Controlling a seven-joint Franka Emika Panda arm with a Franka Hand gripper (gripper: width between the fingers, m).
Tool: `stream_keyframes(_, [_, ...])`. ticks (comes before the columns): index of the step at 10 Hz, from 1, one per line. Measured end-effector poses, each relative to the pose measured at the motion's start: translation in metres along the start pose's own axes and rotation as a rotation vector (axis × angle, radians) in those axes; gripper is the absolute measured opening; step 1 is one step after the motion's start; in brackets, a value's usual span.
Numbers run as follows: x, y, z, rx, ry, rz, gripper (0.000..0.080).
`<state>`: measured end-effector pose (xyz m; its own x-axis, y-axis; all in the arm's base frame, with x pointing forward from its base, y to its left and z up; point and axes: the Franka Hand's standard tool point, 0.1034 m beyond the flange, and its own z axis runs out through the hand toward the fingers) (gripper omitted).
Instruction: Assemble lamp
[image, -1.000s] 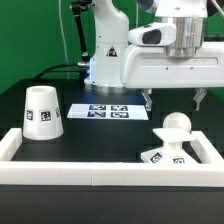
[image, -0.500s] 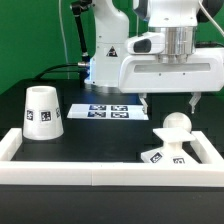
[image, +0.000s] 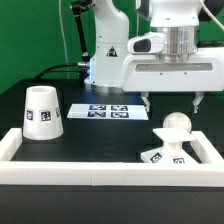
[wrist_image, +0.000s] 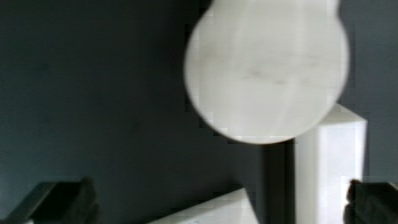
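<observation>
Not yet assembled. At exterior view's right: bulb (image: 176, 124) on table behind base (image: 160, 156). Left to fit: bulb; shade (image: 41, 110), well apart. Above bulb: gripper (image: 172, 101), jaws apart, empty.

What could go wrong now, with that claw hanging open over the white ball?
1. The open gripper hangs above the bulb. If it descends off-centre, a finger could knock the bulb and roll it away over the table.
2. The base sits close to the corner of the frame, so a finger might catch the rail.
3. The bulb is round and smooth, so it might slip out of a pinch.
</observation>
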<state>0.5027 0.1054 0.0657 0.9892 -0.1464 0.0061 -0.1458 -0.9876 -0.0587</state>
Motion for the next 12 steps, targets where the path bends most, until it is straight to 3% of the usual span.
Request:
stream_keyframes(3, [-0.003, 0.001, 0.002, 0.0, -0.026, 0.007, 0.0699])
stream_keyframes(7, [-0.009, -0.006, -0.001, -0.032, -0.267, -0.011, 0.0699])
stream_keyframes(9, [-0.008, -0.008, -0.003, -0.03, -0.381, 0.002, 0.0699])
stream_keyframes(12, [-0.013, -0.001, -0.001, -0.057, -0.581, 0.012, 0.0699])
